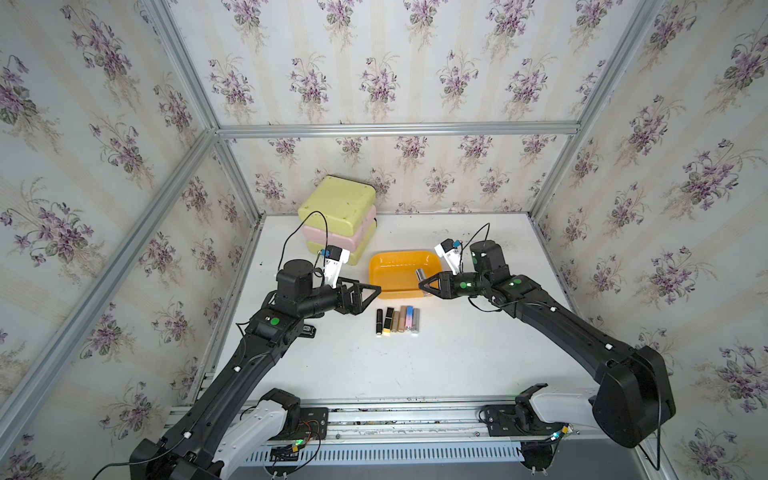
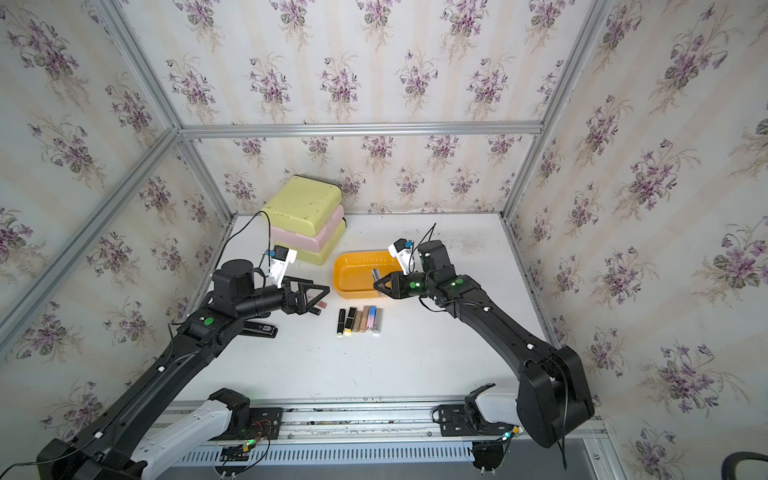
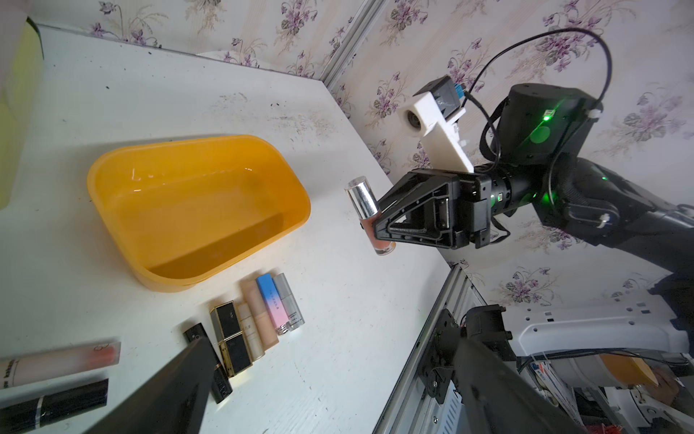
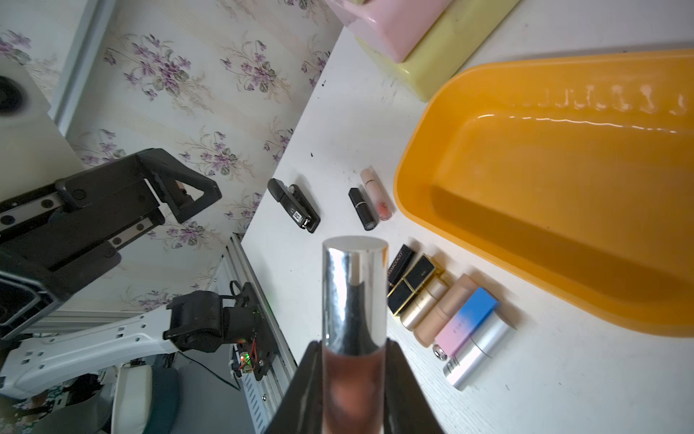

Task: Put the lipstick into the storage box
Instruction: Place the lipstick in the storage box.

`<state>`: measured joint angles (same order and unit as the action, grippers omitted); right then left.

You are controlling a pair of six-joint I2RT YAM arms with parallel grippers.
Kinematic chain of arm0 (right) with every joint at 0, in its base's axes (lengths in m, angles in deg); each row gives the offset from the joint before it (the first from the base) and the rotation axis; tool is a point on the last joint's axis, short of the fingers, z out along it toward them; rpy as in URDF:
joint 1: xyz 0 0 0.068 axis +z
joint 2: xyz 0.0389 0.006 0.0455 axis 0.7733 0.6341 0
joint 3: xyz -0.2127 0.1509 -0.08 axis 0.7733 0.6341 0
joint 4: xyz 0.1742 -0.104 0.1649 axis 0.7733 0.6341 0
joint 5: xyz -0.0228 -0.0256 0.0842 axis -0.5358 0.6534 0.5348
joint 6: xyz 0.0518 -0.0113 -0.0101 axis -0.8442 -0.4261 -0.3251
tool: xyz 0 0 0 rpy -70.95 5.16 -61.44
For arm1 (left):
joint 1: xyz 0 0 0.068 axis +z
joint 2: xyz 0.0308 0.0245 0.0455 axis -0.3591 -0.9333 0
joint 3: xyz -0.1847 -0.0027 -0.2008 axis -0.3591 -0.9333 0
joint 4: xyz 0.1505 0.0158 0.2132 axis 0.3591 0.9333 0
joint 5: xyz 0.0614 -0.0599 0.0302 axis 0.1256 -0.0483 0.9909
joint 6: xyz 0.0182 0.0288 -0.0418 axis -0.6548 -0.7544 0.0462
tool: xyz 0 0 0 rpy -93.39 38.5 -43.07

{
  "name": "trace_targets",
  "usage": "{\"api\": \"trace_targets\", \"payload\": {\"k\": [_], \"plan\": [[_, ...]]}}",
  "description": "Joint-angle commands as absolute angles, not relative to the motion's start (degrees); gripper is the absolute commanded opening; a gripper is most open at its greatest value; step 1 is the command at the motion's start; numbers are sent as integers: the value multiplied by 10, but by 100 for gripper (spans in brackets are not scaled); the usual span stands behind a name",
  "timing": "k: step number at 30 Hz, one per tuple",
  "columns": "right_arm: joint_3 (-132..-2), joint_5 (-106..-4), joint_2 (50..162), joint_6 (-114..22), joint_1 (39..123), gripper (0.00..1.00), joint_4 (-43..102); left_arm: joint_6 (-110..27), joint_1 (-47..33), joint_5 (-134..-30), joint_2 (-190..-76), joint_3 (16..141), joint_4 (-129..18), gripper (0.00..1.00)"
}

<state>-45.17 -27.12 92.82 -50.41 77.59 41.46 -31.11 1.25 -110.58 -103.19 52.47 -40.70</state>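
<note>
- Lipstick (image 3: 370,215), a silver-capped tube with a reddish-brown body, is hanging above the worktop (image 1: 478,353), gripped around its body by the right tool (image 1: 423,285); the silver cap is pointing up and tilting slightly, so the long axis is standing close to upright.
- Left tool (image 1: 376,291) is hovering with its jaws spread wide and nothing between them, just left of the storage box (image 1: 384,259) and above the two loose lipsticks (image 4: 370,199) lying there.
- Storage box, the orange-yellow tray, is sitting empty between the two tools; in both top views the held tube is appearing over its right-hand near corner.
- Row of lipsticks (image 1: 398,320) is lying side by side on the worktop just in front of the tray, untouched.
- Right tool is clenching the tube, and it is the nearer arm: the tray's open floor is lying leftward and slightly away from it, but I judge a short move inward, then a handover to the left tool.
</note>
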Motion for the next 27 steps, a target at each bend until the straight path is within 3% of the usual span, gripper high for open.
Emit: {"api": "trace_targets", "payload": {"k": [1, 16, 27], "plan": [[-451, -222, 925, -542, 774, 16, 339, -311, 13, -1127, -1032, 543, -429, 100], [-399, -143, 881, -618, 773, 16, 201, -225, 24, -1219, -1090, 612, -506, 98], [-416, -128, 880, -624, 776, 16, 192, -187, -18, -1215, -1147, 624, -554, 83]]}}
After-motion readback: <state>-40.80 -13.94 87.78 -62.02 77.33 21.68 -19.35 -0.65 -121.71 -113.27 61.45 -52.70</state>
